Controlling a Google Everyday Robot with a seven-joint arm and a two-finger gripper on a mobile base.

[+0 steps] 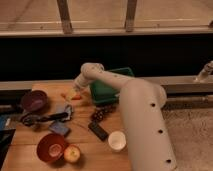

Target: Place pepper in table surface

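On wooden table surface (80, 135), tool (73, 95) over pepper (76, 98)

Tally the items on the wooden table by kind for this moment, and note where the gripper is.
Bowls: 2, purple bowl, red bowl
Cups: 1, white cup
Trays: 1, green tray
Fruit and vegetables: 3, apple, pepper, grapes
Dark flat bars: 1, black bar
Total: 8, leaving out the unclear clutter at left.
The gripper is at the pepper, left of the tray, over the table surface.
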